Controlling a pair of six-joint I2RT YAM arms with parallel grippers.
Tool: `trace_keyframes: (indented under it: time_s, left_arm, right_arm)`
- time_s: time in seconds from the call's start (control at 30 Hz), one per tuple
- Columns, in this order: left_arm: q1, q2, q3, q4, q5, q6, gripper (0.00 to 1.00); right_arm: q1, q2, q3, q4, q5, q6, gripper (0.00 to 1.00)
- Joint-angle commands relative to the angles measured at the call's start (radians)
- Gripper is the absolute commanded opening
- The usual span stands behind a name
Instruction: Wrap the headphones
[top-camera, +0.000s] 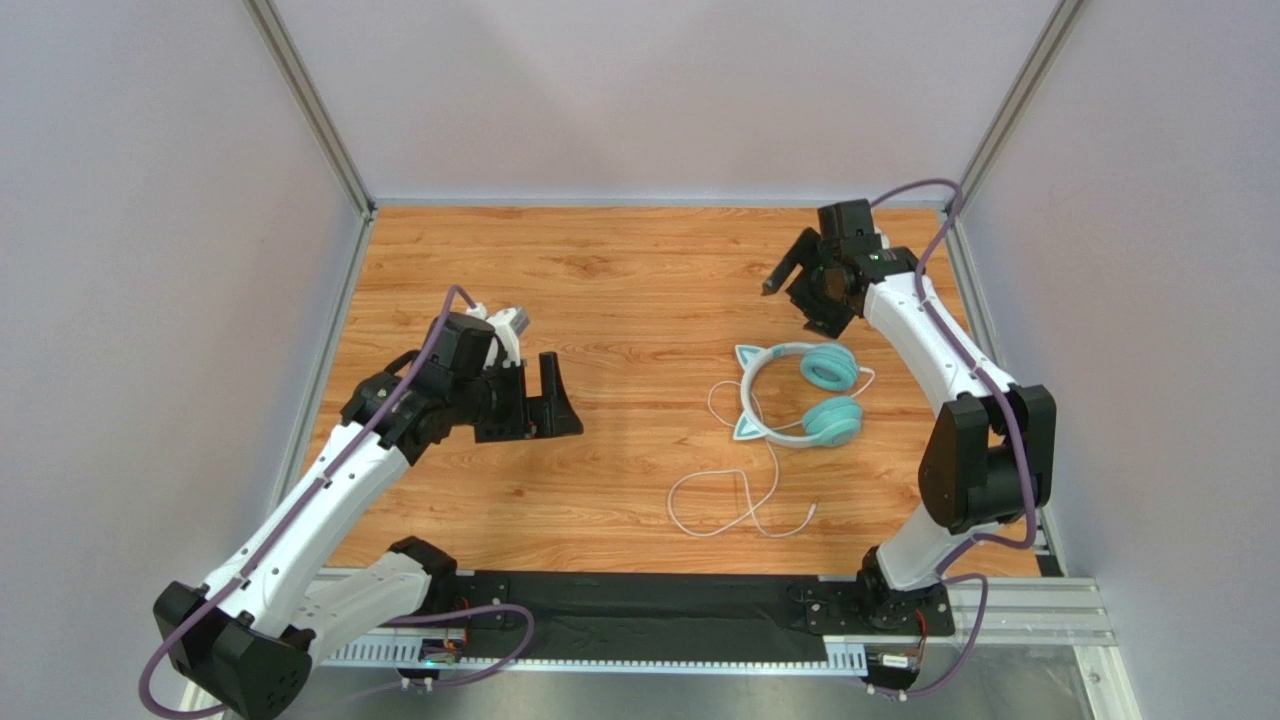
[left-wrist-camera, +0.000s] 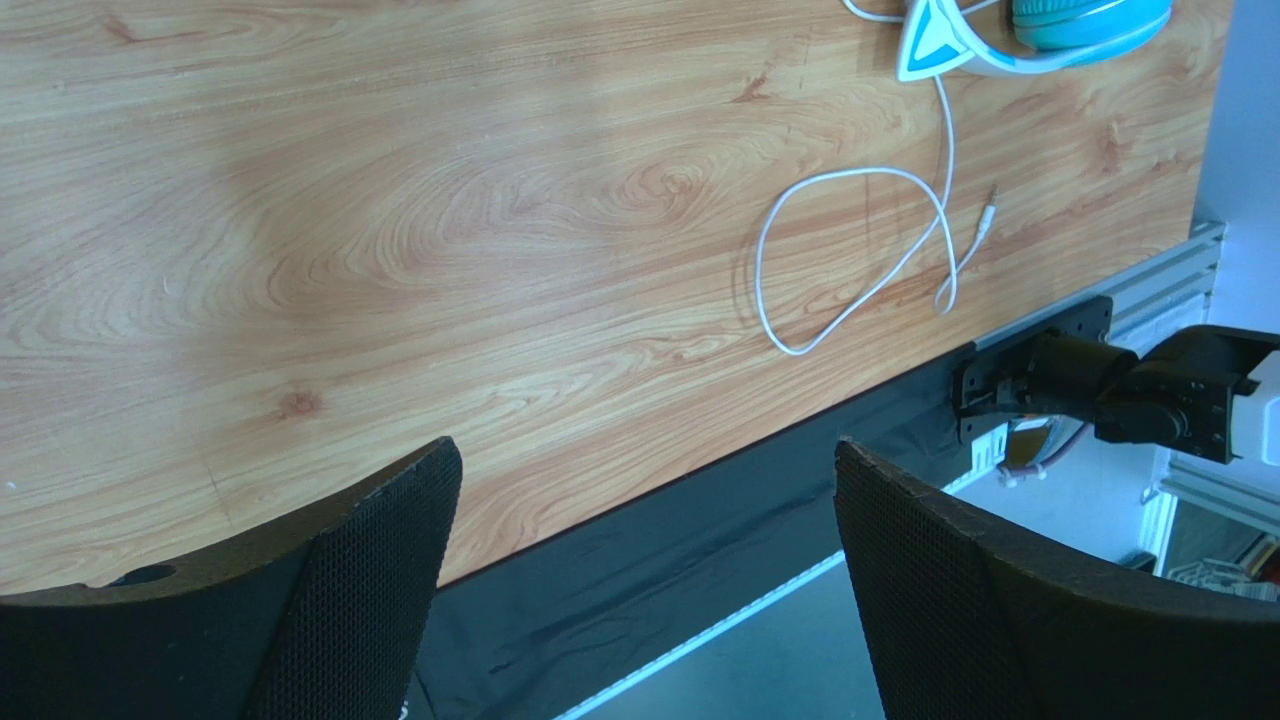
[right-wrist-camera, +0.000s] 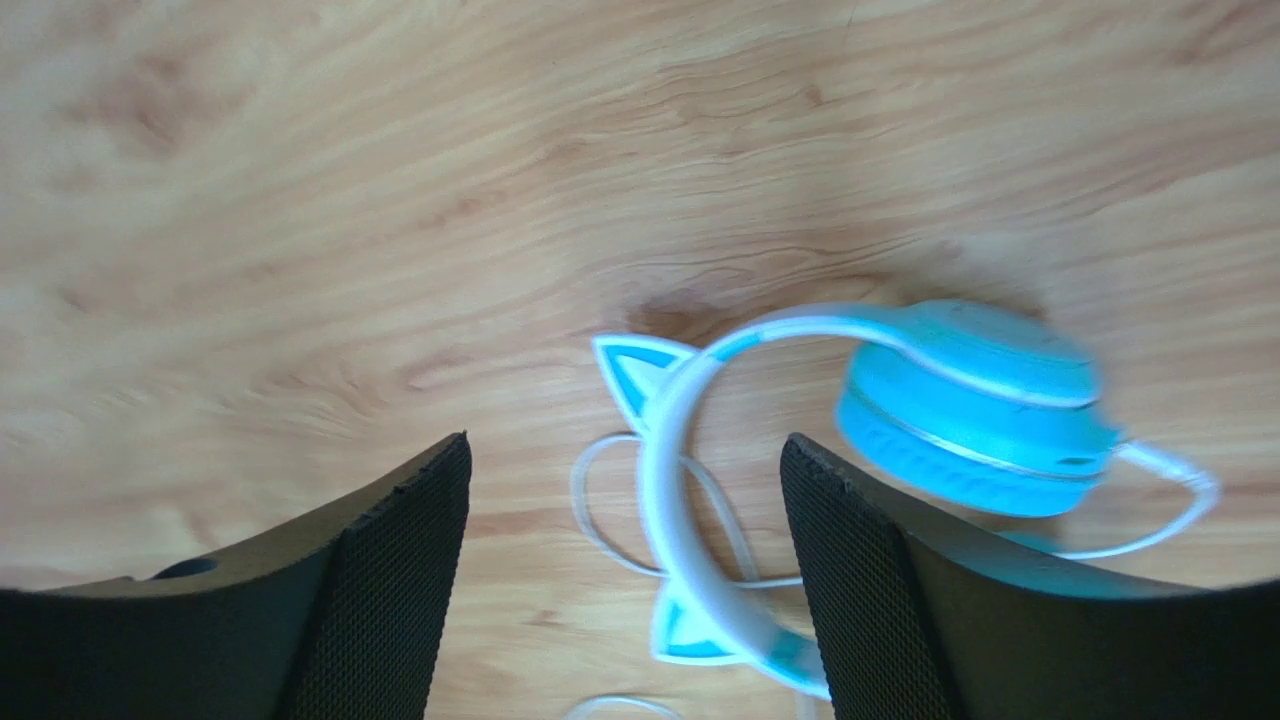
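Headphones (top-camera: 831, 420) on table (top-camera: 601, 270), cable (left-wrist-camera: 951, 150) loose, left gripper (left-wrist-camera: 646, 450), right gripper (right-wrist-camera: 624, 443) spread wide

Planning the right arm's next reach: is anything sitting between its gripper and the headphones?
Nothing visible does. The right gripper hangs open above the table just beyond the headphones, and its wrist view looks unobstructed onto the headband and an ear cup. The white cable trails off on the near side.

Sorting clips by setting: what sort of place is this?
Likely a robot test cell: a wooden tabletop fenced by plain grey panels, with a left arm and right arm bolted to an aluminium rail.
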Motion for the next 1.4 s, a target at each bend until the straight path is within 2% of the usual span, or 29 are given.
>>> trace_keyframes:
  time_s: [0.0, 0.07, 0.17, 0.2, 0.23, 0.27, 0.4, 0.47, 0.63, 0.8, 0.93, 1.2, 1.37]
  left_arm:
    - [0.006, 0.005, 0.009, 0.006, 0.003, -0.001, 0.99]
    - [0.006, 0.014, 0.005, 0.015, 0.021, -0.003, 0.99]
    - [0.006, 0.014, -0.003, 0.024, 0.045, -0.012, 0.99]
    - [0.006, 0.011, -0.006, 0.027, 0.045, -0.014, 0.99]
    - [0.006, 0.008, -0.016, 0.032, 0.045, -0.015, 0.99]
    - [0.006, 0.002, -0.023, 0.041, 0.045, -0.017, 0.99]
    - [0.006, 0.016, -0.032, 0.051, 0.064, -0.018, 0.99]
    - [0.006, 0.022, -0.036, 0.047, 0.071, -0.015, 0.99]
    - [0.006, 0.034, -0.043, 0.051, 0.069, -0.020, 0.99]
    - [0.006, 0.052, -0.050, 0.057, 0.072, -0.032, 0.99]
    - [0.006, 0.043, -0.060, 0.057, 0.072, -0.040, 0.99]
    - [0.006, 0.046, -0.072, 0.058, 0.068, -0.055, 0.99]
    - [0.006, 0.046, -0.079, 0.061, 0.069, -0.057, 0.99]
  right_arm:
    - [0.000, -0.042, 0.013, -0.066, -0.014, -0.440, 0.75]
    - [0.000, -0.054, -0.044, -0.069, 0.011, -0.600, 0.75]
    - [-0.003, -0.047, -0.110, -0.075, 0.075, -0.727, 0.77]
    - [-0.029, -0.042, -0.113, -0.083, 0.056, -0.740, 0.79]
    - [-0.046, -0.033, -0.102, -0.130, -0.061, -0.758, 0.80]
    - [-0.066, -0.010, -0.076, -0.144, -0.082, -0.777, 0.78]
    - [-0.065, 0.021, -0.082, -0.152, -0.012, -0.850, 0.77]
    - [-0.066, 0.027, -0.102, -0.126, 0.071, -0.881, 0.78]
    - [-0.059, 0.111, -0.049, -0.170, 0.062, -0.933, 0.82]
    - [-0.054, 0.206, 0.028, -0.180, 0.180, -0.952, 0.86]
    - [-0.056, 0.248, 0.020, -0.154, 0.154, -0.958, 0.88]
    - [-0.056, 0.282, -0.006, -0.134, 0.065, -0.935, 0.82]
    - [-0.051, 0.269, 0.000, -0.146, 0.006, -0.894, 0.66]
